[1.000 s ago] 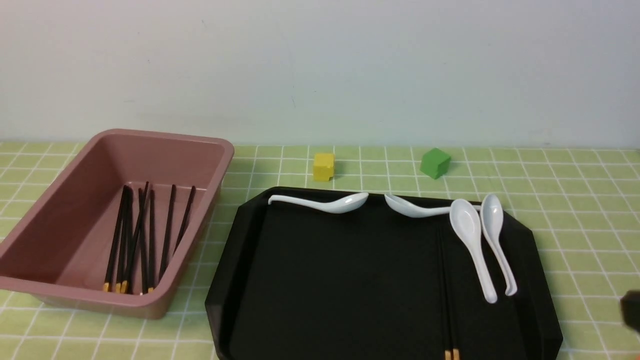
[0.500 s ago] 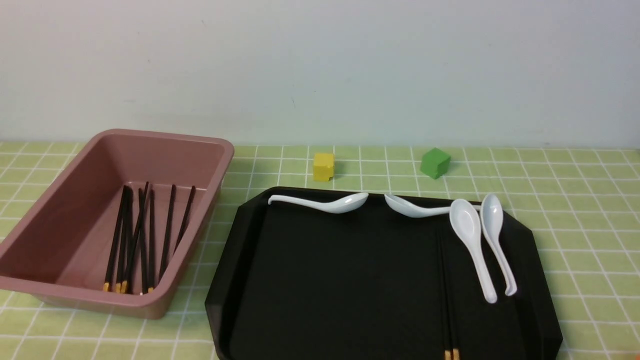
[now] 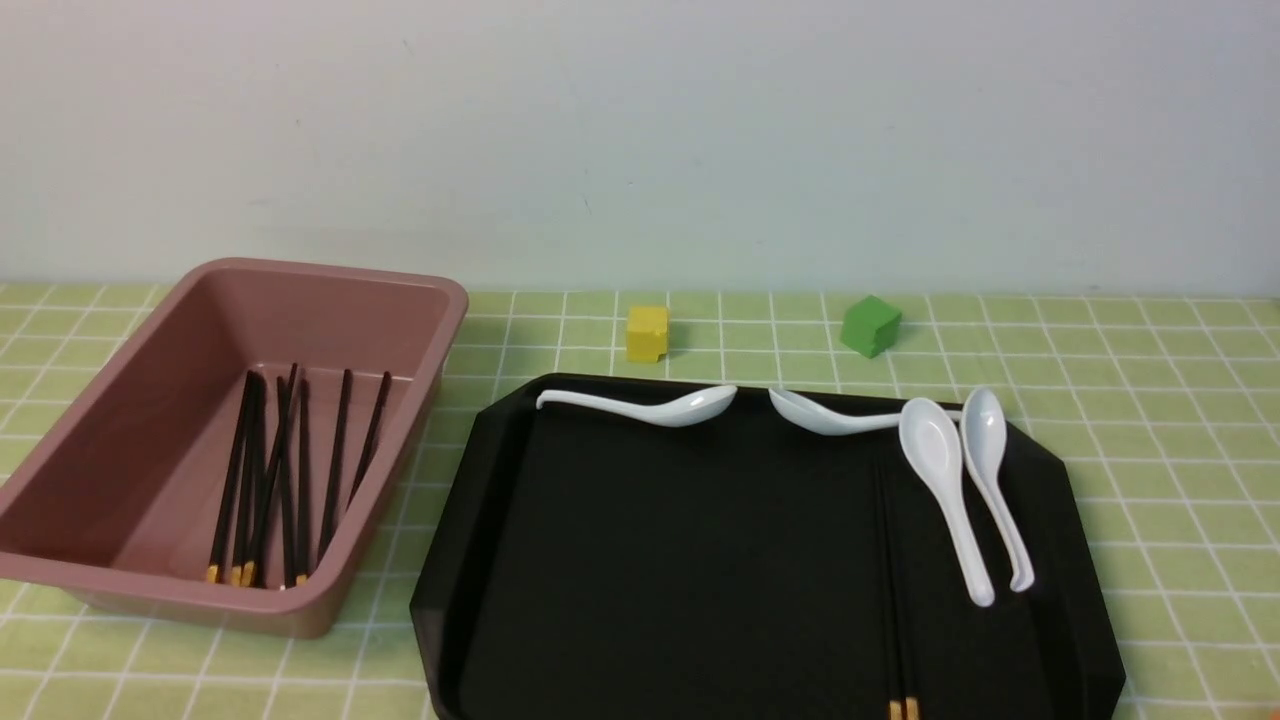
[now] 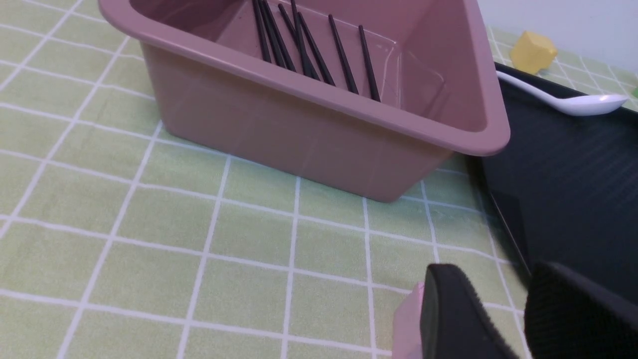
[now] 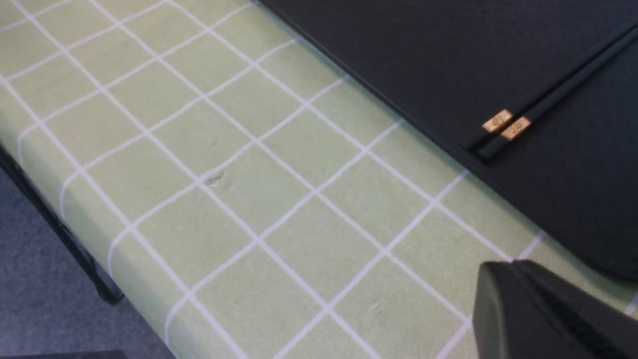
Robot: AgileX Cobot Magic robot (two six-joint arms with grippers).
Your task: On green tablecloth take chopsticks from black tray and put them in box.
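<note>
The dusty-pink box (image 3: 330,272) stands at the left on the green tablecloth (image 3: 1150,400) with several black chopsticks (image 3: 290,470) lying in it. The black tray (image 3: 650,560) holds one pair of chopsticks (image 3: 903,709) at its right, gold ends toward me. Neither gripper shows in the front view. In the left wrist view my left gripper (image 4: 498,273) is open and empty above the cloth between the box (image 4: 299,129) and the tray (image 4: 573,174). In the right wrist view my right gripper (image 5: 516,267) is shut and empty over the cloth, near the tray (image 5: 423,60) and the pair's gold ends (image 5: 506,124).
Several white spoons (image 3: 940,470) lie along the tray's far and right side. A yellow cube (image 3: 647,332) and a green cube (image 3: 870,325) sit behind the tray. The table's near edge (image 5: 50,199) drops to the floor in the right wrist view.
A dark part of my right arm at the front view's right edge a second ago has left that view. Box, tray, chopsticks and spoons have not moved.
</note>
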